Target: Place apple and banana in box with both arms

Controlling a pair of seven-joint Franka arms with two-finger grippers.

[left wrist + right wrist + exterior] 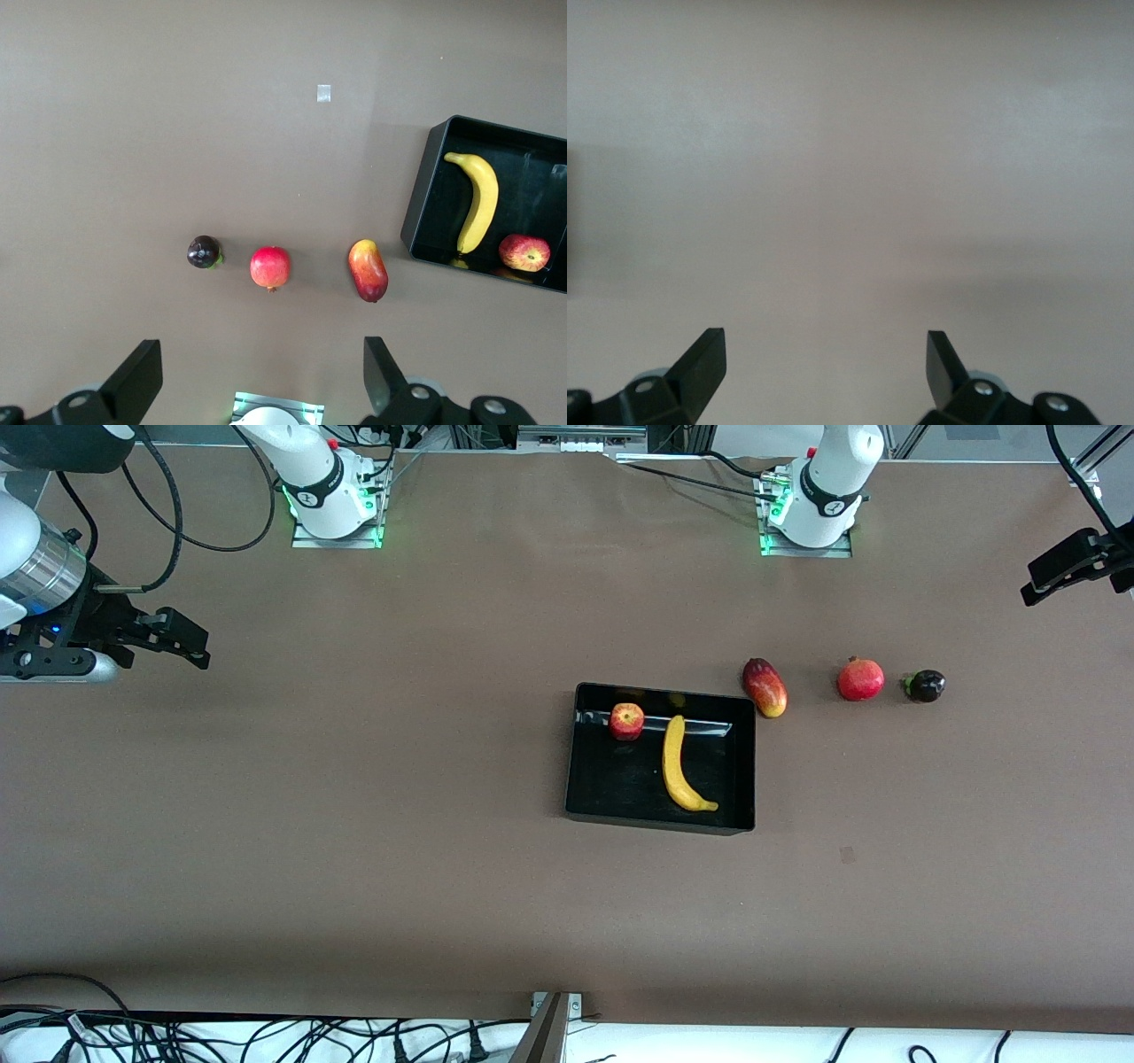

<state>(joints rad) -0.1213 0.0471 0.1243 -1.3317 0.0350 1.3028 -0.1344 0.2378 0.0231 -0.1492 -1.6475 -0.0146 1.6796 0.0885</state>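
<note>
Black box holds the apple and banana, well apart from both raised grippers, right gripper and left gripper at opposite table ends; left wrist view: fingers spread wide, mango nearer them than the box; right wrist view: fingers spread over bare table.

I see the apple and banana in the box at mid-frame; mango, pomegranate and a small fruit line up toward my left arm's end.
</note>
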